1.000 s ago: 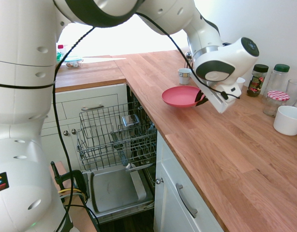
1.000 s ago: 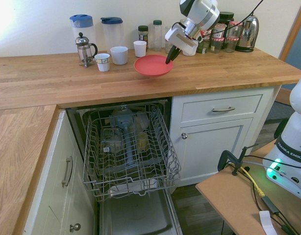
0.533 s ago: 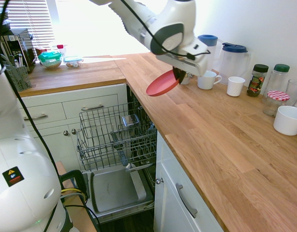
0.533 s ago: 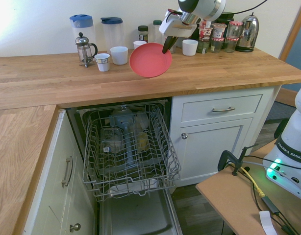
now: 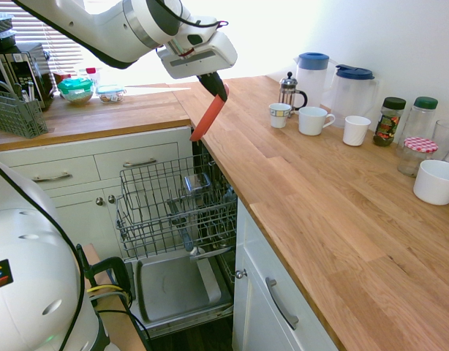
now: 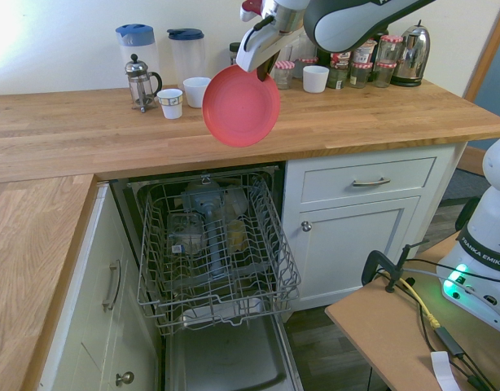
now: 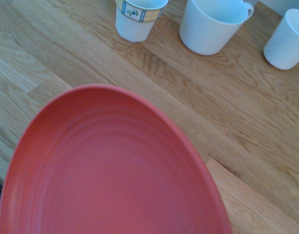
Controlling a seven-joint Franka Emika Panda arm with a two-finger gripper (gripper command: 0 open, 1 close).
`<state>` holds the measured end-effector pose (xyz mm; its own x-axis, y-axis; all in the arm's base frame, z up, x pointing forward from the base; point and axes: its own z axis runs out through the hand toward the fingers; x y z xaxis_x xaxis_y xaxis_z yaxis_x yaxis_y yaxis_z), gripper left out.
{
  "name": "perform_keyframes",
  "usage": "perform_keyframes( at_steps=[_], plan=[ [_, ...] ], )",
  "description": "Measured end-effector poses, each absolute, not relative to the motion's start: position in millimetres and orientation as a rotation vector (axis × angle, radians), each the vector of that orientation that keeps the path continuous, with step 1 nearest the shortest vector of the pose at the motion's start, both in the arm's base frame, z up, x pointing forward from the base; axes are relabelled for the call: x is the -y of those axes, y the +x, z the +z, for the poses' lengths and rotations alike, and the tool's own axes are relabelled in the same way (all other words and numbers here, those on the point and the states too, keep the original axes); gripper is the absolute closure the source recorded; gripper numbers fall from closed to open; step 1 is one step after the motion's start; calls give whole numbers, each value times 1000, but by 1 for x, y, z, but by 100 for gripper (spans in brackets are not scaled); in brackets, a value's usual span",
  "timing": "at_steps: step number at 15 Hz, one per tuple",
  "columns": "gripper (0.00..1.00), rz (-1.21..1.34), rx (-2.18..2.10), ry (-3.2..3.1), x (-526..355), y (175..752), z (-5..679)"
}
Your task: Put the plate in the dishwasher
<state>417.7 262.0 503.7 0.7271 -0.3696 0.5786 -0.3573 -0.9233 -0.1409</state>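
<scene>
The black-fingered gripper is closed on the rim of the flat round coral-red plate, held steeply tilted above the wooden surface's front edge, presumably so it can slot upright into the grey wire dishwasher rack.

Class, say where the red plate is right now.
In the second exterior view, the red plate hangs steeply tilted from the gripper's jaws, right of the patterned cup and higher than the dishwasher rack.
</scene>
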Motion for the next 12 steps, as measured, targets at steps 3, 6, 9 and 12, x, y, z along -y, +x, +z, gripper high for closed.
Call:
perform_keyframes(
  at_steps=[3,6,9,12],
  plan=[
    [100,-1052,-490,-2951,-283,417,491],
    [100,-1157,-325,-3005,-325,402,470],
    [100,-1368,-131,-3057,-377,363,467],
    [100,-1506,157,-3042,-428,314,462]
  ],
)
